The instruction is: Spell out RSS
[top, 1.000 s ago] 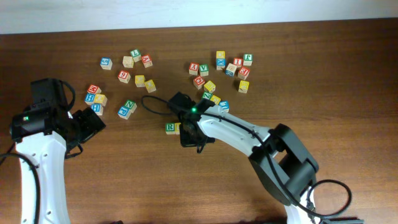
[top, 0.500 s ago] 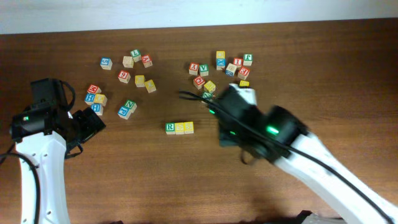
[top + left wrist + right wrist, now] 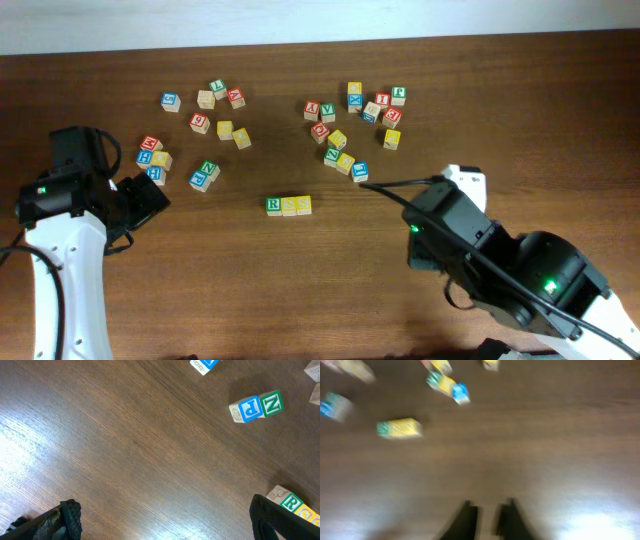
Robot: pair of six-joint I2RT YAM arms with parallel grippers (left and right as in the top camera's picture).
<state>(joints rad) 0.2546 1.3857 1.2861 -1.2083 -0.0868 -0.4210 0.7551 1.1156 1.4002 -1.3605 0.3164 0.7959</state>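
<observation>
Item: green R cube (image 3: 274, 205), centre of the overhead frame, on the counter (image 3: 250, 300), letter facing up.
Neighbours: first yellow cube (image 3: 289, 206) touches its right side, and second yellow cube (image 3: 303, 205) touches that one. The three form one straight row reading left to right.
Lettering: the R reads plainly. The yellow faces are too small to read for certain.
Left tool (image 3: 162, 510): jaws spread wide with nothing between them, at the left side of the overhead frame, well apart from the row.
Right tool (image 3: 487, 510): fingers all but together, gripping nothing, at the lower right, apart from the row.
Spare cubes (image 3: 224, 130): two scattered groups across the upper part of the frame, none touching the row.
Progress: placing looks done, with all three cubes lined up and no cube held. At most, what remains is confirming that both yellow faces show S.
</observation>
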